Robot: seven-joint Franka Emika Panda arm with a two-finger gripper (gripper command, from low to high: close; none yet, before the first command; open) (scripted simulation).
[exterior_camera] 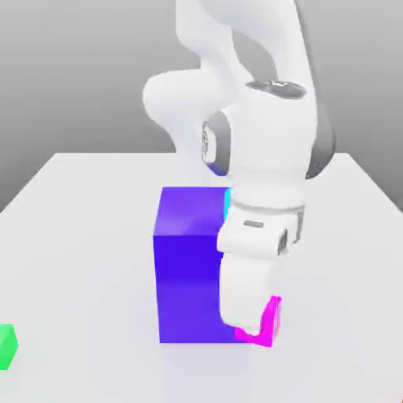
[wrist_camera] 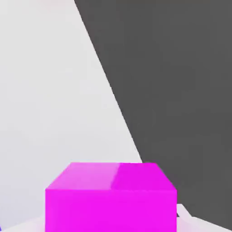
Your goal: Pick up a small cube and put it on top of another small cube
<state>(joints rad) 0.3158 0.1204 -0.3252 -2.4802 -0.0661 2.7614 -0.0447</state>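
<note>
White tabletop (exterior_camera: 86, 205), grey backdrop. Hand (exterior_camera: 253, 327) low at frame centre, pinching small magenta cube (exterior_camera: 268, 321) beside big blue-violet block (exterior_camera: 189, 264). Grasp apparently done; carrying and stacking onto another small cube left.

No text, label, brand mark, number or sign can be read anywhere in either view. The faces of the blocks are plain, single-coloured surfaces, and the white casing of the arm carries no legible marking.
</note>
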